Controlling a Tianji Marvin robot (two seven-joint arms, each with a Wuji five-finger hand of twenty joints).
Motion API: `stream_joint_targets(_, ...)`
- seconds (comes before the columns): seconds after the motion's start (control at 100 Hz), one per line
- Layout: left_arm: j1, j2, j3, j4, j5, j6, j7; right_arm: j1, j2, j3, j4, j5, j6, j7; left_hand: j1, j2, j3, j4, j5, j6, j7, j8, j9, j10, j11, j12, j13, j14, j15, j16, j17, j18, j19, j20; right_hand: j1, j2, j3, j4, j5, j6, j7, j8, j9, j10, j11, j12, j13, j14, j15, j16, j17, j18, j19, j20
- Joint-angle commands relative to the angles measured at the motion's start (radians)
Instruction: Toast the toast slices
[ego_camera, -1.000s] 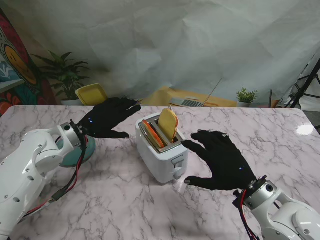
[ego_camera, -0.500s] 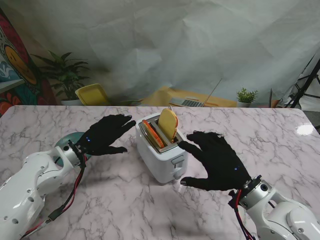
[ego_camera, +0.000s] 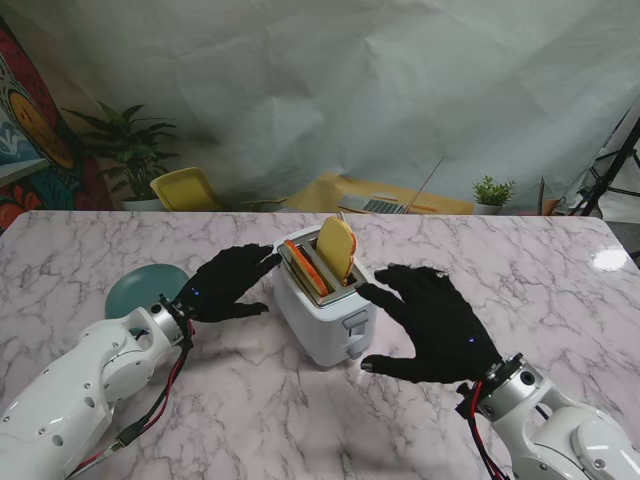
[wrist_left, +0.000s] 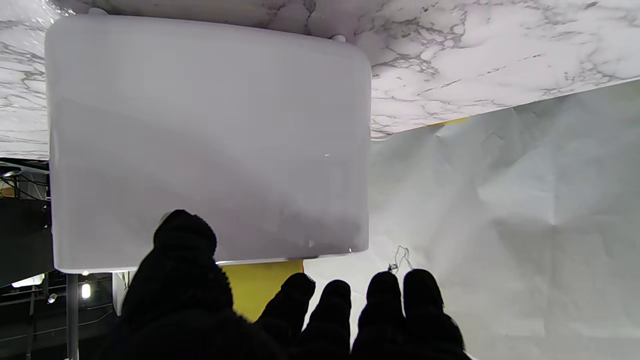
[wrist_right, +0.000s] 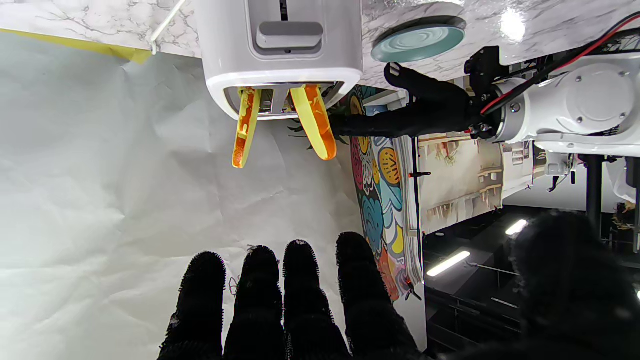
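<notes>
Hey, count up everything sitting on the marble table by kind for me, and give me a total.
Toaster: 1
Toast slices, standing in the toaster slots: 2
Teal plate: 1
Total: 4

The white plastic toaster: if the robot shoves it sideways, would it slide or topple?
The white plastic toaster would probably slide: it is boxy and broad-based, on small feet on smooth marble table. A high push might tip it, as it stands tall. The two orange-yellow toast slices stick up loosely and could wobble.
</notes>
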Motion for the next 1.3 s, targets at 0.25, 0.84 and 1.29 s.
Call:
stream_joint_targets(0.25,-0.023,-0.010,0.032,0.018,-0.010,0.017,-0.006,0.004,0.009,-0.032,0.036,-0.030,0.014,0.033,0.033,0.041,-0.013,0.027,-0.003,0.017,0.006,0.009,-0.041,0.009,-0.006,0.015,-0.025,0.009,-0.025,-0.006,-0.005,-0.009,-0.040,-0.025,0.007,0.011,0.012,0.015,-0.003,0.028,-0.030,0.011,-0.029,0.008,-0.002,0.004,0.001,0.004,-0.055,-0.027,-0.007,-0.004,0.003,-0.004)
stream_joint_targets(0.84,-0.013,-0.009,0.022,-0.017,-0.027,0.009,-0.070,0.159,0.028,-0.196,0.195,-0.081,0.067,0.052,0.047,0.036,-0.011,0.031,0.025,-0.001,0.023,0.011,-0.019,-0.003,0.037,0.010,-0.013,-0.002,0.010,-0.007,-0.005,-0.011,-0.013,-0.013,0.010,0.025,0.028,0.017,-0.016,0.037,-0.027,0.015,-0.052,0.004,0.031,0.018,-0.003,-0.007,-0.042,-0.019,-0.007,-0.054,-0.005,-0.004)
stream_joint_targets(1.29,0.003,-0.009,0.022,-0.014,-0.033,0.012,-0.068,0.180,0.029,-0.248,0.282,-0.096,0.152,0.026,0.049,0.035,-0.011,0.031,0.028,-0.002,0.029,0.009,-0.014,-0.004,0.052,0.000,-0.012,-0.003,0.022,-0.012,-0.006,-0.013,-0.008,-0.014,0.009,0.032,0.037,0.016,-0.023,0.038,-0.017,0.019,-0.056,0.006,0.044,0.020,-0.004,-0.003,-0.033,-0.014,-0.007,-0.053,0.006,0.004)
